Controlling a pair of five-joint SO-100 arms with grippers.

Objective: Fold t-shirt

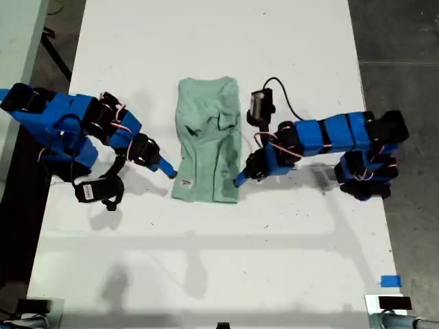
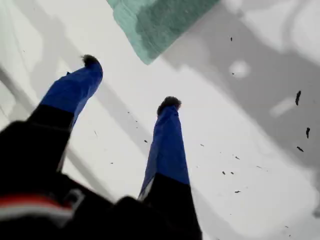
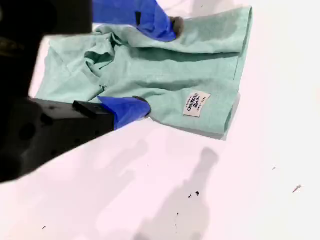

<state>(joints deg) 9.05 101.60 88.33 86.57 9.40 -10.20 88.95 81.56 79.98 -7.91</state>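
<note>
At the left of the exterior frame, my second gripper [image 1: 167, 168] reaches in toward the lower left corner of the t-shirt [image 1: 209, 147], close by the white tag [image 1: 185, 183]; its own camera shows the jaws spread wide, one blue fingertip [image 3: 142, 106] at the cloth's edge and the other over the shirt, though whether either presses the fabric cannot be told.

The pale green shirt lies at the frame's centre on the white table [image 1: 206, 260], already narrowed to a strip; its long axis runs up and down the frame, collar end uppermost and hem lowest.

To the right, my first gripper [image 1: 240, 179] sits beside the strip's lower right corner; in its wrist view the jaws stand open over bare table, with the shirt corner [image 2: 155, 25] ahead of the tips and not yet between them.

Both grippers flank the hem end, so the likely next step is pinching those corners and carrying them up along the strip; my second gripper looks the nearer to a hold.
</note>
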